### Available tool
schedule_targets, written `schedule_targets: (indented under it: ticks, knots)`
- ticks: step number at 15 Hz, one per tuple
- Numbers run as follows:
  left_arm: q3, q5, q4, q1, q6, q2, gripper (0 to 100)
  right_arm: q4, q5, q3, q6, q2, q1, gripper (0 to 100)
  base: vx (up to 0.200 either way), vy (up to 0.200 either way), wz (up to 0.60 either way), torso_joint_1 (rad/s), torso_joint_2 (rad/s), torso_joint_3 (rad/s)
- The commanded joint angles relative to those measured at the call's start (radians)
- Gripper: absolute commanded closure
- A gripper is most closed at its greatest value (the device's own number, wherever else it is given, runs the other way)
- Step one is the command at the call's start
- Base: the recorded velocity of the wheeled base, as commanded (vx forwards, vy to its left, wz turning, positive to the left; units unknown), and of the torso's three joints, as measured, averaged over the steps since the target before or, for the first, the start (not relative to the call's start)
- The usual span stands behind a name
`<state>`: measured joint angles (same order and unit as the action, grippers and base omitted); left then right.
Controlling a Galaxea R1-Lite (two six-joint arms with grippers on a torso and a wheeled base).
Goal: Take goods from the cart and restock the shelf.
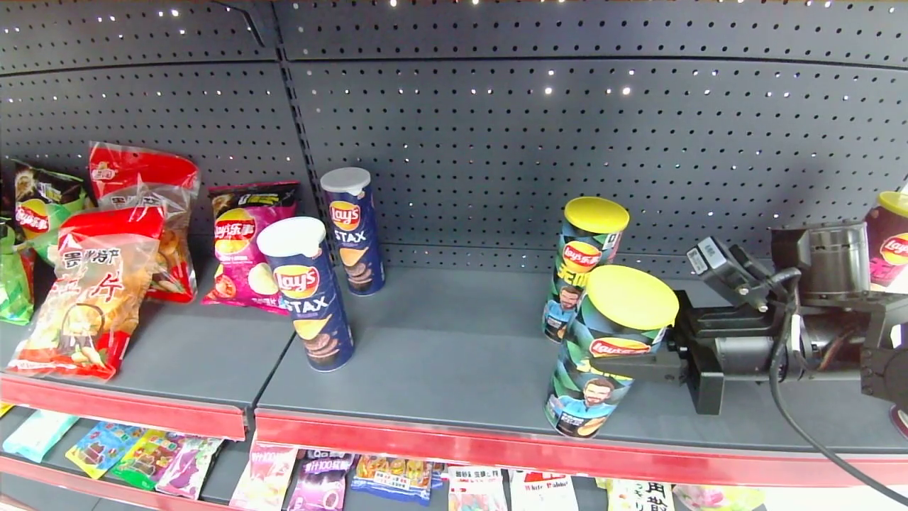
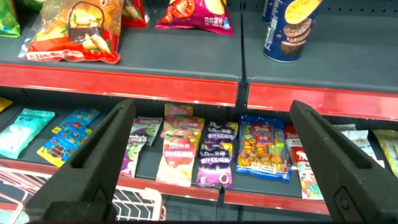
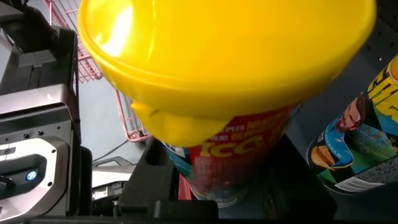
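A green chip can with a yellow lid stands slightly tilted on the grey shelf, near its red front edge. My right gripper comes in from the right and is shut on the can's middle. In the right wrist view the can's yellow lid looms close. A second green can stands just behind it, by the pegboard, and appears as. My left gripper hangs open and empty below shelf level, facing the lower shelf's snack packets.
Two blue chip cans stand left of centre. Snack bags fill the shelf's left end. A dark red can stands at the far right. The pink wire cart sits below.
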<state>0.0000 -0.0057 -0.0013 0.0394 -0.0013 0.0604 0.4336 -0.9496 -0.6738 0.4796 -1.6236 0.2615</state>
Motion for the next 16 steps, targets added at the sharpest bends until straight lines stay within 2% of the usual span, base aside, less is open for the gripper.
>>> schedule_targets:
  ticks: [1, 2, 3, 9, 16]
  knots:
    - [0.000, 0.000, 0.000, 0.001, 0.000, 0.001, 0, 0.000, 0.000, 0.000, 0.001, 0.001, 0.007, 100, 0.000, 0.000, 0.00, 0.000, 0.00, 0.000]
    - [0.000, 0.000, 0.000, 0.001, 0.000, 0.001, 0, 0.000, 0.000, 0.000, 0.001, 0.001, 0.008, 100, 0.000, 0.000, 0.00, 0.000, 0.00, 0.000]
    - [0.000, 0.000, 0.000, 0.001, 0.000, 0.001, 0, 0.000, 0.000, 0.000, 0.001, 0.001, 0.008, 0, 0.000, 0.000, 0.00, 0.000, 0.00, 0.000]
    - [0.000, 0.000, 0.000, 0.001, 0.000, 0.001, 0, 0.000, 0.002, 0.005, 0.002, 0.008, 0.005, 0, 0.000, 0.000, 0.00, 0.000, 0.00, 0.000]
    - [0.000, 0.000, 0.000, 0.001, 0.000, 0.001, 0, 0.000, 0.011, 0.142, 0.002, 0.082, -0.068, 0, 0.000, 0.000, 0.00, 0.000, 0.00, 0.000]
